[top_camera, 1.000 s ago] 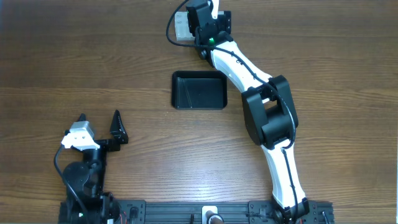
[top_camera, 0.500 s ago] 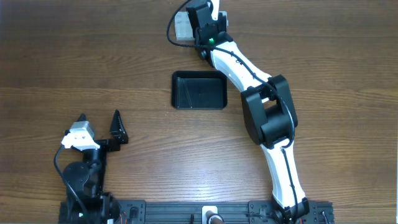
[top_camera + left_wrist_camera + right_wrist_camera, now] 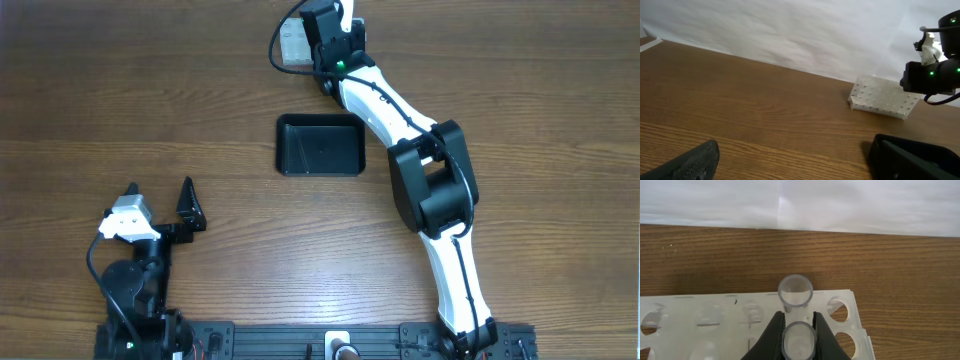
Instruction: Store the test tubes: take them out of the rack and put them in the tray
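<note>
- Wood-grain tabletop (image 3: 120, 90), with a plain white backdrop (image 3: 865, 202) behind it.
- Top centre of the overhead view: a white perforated rack (image 3: 292, 45), with the right gripper (image 3: 799, 319) down over one end of it.
- Clenched on a clear test tube (image 3: 799, 341), one finger on either side, just under the open rim.
- Just past the fingertips, a second tube (image 3: 795, 291) standing in a rack hole, mouth up.
- Both tubes upright, long axis vertical, seen almost end-on from the right wrist with the open ends towards the camera.
- Likely light, stiff, smooth-walled and breakable; glass or clear plastic, cannot tell which.
- Best held high on the wall near the rim with a moderate squeeze, then drawn straight up along the axis so as not to lever against the hole.
- Centre of the overhead view, just below the rack: a black rectangular tray (image 3: 320, 150), probably calling for each tube to be tipped onto its side to lie flat.
- Lower left of the overhead view: the left gripper (image 3: 159, 187), fingers spread and holding nothing, well apart from rack and tray.
</note>
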{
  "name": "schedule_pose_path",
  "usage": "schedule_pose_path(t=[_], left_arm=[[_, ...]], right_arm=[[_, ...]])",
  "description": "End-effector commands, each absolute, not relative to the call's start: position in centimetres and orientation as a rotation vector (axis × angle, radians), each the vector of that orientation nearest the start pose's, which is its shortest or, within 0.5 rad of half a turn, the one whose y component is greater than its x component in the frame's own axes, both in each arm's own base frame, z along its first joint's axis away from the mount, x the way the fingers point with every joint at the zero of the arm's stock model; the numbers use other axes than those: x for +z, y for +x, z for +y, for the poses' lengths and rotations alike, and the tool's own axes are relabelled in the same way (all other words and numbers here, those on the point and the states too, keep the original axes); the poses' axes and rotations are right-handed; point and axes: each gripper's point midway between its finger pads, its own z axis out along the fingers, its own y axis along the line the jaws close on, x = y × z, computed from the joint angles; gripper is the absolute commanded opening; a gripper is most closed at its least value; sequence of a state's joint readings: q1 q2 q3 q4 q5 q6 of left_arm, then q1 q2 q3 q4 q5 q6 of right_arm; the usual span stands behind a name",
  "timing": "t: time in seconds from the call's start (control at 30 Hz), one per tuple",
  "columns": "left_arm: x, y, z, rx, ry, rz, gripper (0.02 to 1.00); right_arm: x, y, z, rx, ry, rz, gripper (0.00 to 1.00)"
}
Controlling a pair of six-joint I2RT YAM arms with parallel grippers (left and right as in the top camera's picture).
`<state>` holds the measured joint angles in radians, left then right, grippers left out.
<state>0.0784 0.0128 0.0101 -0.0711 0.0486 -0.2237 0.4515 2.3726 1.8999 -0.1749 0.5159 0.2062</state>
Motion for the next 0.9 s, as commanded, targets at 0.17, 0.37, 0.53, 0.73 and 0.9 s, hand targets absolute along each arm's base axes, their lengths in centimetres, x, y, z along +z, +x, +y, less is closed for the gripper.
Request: schedule_pose_path(t=[0.17, 0.37, 0.53, 0.73, 0.9], left_arm=[[15.6, 24.6, 1.3, -0.132, -0.207, 1.636, 0.996], [15.6, 24.6, 1.3, -0.132, -0.207, 1.636, 0.998], [15.6, 24.6, 1.3, -0.132, -0.207, 1.636, 0.998], [15.6, 24.6, 1.3, -0.132, -0.207, 1.636, 0.998], [15.6, 24.6, 1.3, -0.132, -0.207, 1.636, 0.998]], right_arm=[[10.9, 61.1, 20.1, -0.192, 0.025, 2.115, 0.016], [12.9, 60.8, 20.4, -0.181, 0.014, 2.092, 0.012], [16.5, 60.4, 20.3, -0.168, 0.013, 2.053, 0.012], [21.2, 59.7, 20.2, -0.130, 0.034, 1.991, 0.009], [24.6, 58.8, 20.4, -0.100, 0.042, 1.947, 0.012]])
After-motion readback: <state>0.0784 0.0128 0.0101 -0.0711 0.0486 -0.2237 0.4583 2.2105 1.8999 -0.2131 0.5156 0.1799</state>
